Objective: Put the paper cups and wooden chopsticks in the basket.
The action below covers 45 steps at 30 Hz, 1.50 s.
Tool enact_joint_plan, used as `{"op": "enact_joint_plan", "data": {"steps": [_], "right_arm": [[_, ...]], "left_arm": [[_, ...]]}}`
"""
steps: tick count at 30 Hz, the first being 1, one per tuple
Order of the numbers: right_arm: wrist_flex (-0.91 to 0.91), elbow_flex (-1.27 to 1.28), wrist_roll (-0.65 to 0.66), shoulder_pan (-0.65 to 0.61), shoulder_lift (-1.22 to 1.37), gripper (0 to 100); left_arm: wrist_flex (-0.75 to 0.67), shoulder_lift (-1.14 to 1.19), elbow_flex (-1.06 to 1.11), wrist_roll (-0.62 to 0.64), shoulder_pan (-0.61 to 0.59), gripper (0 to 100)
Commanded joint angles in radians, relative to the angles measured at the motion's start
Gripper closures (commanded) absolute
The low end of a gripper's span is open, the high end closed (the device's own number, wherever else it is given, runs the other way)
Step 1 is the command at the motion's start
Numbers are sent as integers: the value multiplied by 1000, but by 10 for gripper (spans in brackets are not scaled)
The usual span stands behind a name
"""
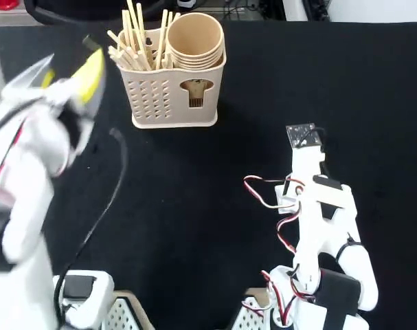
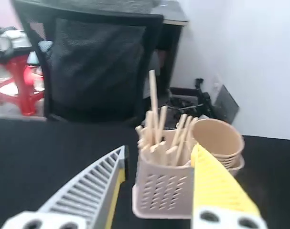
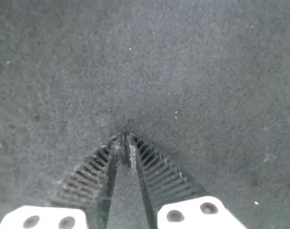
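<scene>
Judging by the paper cups [image 1: 194,38] and wooden chopsticks [image 1: 134,42] standing in the basket [image 1: 160,102], you look finished, with the left gripper [image 2: 159,149] partly open and empty and the right gripper [image 3: 124,140] closed on nothing.

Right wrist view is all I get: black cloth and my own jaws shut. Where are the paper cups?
Observer: The paper cups sit stacked inside the basket, on the far side of the table in the high view.
Operator: And the chopsticks?
Observer: The wooden chopsticks stand upright in the same basket, beside the cups.
Operator: What about the left arm?
Observer: The left arm is raised close to the basket, its jaws open and holding nothing.
</scene>
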Motion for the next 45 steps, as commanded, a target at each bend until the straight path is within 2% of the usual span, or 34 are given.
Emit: {"op": "enact_joint_plan", "data": {"steps": [1, 6, 14, 17, 21, 25, 34, 45], "right_arm": [[-15, -8, -2, -18, -5, 985], [-14, -7, -2, -18, -5, 985], [-15, 4, -3, -18, -5, 984], [-15, 4, -2, -26, -5, 984], [-15, 8, -2, -78, -4, 985], [-15, 16, -2, -83, -5, 985], [-15, 18, -2, -83, -5, 985], [-15, 18, 0, -83, -5, 985]], "left_arm": [[12, -130, 231, -3, -101, 780], [-49, -371, 665, -5, -157, 780], [-388, -901, 1461, -5, -177, 780], [-410, -1039, 1679, -58, -179, 795], [-416, -976, 1776, -284, -174, 887], [-338, -987, 1804, -404, -179, 954], [-68, -988, 1804, -502, -179, 970], [-44, -987, 1804, -529, -291, 970]]}}
